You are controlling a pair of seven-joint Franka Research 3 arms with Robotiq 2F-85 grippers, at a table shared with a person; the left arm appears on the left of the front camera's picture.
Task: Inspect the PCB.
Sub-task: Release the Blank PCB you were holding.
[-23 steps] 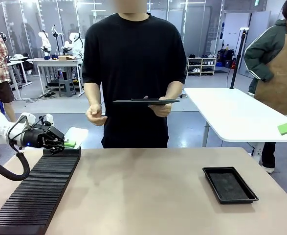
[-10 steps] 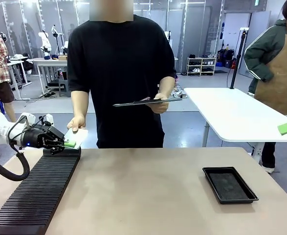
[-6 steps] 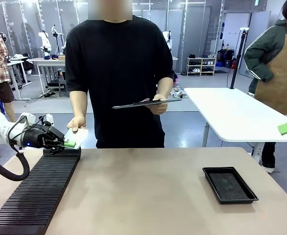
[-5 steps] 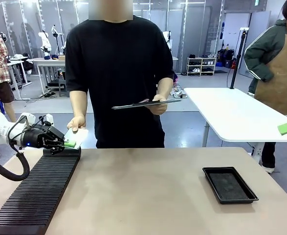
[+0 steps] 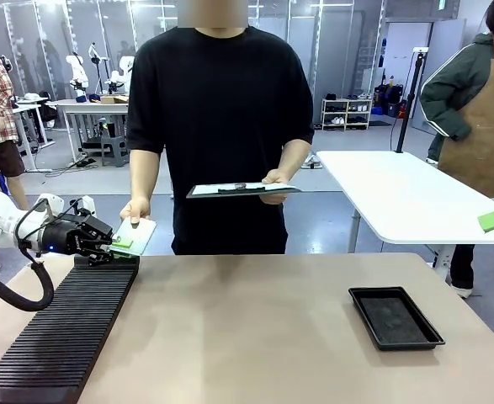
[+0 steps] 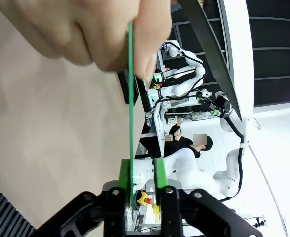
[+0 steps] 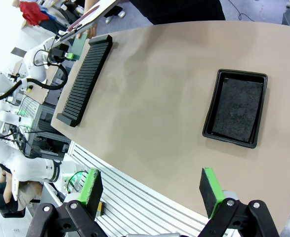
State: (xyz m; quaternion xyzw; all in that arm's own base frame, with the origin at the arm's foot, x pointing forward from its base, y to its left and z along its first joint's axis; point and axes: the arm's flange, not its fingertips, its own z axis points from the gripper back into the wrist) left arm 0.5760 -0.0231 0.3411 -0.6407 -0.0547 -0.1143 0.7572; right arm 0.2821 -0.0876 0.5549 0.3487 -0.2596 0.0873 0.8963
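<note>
The PCB (image 5: 135, 236), a thin green board, is pinched at its far end by the person's hand (image 5: 135, 210) above the back end of the rack. My left gripper (image 5: 108, 241) is at its near end. In the left wrist view the PCB (image 6: 131, 98) shows edge-on. It rests against one green pad (image 6: 126, 177), and the other pad stands clear of it, so the jaws are open. The person's fingers (image 6: 85, 29) grip its top. My right gripper (image 7: 152, 190) hangs wide open and empty high over the table's right side.
The person holds a dark clipboard (image 5: 242, 189) with white paper level in the other hand. A long black slotted rack (image 5: 61, 328) lies on the left of the table. A shallow black tray (image 5: 395, 317) lies on the right, with bare tabletop between them.
My left gripper's jaws have opened off the PCB, which the person's hand now holds. The person has shifted to the right and lowered the clipboard to level.
</note>
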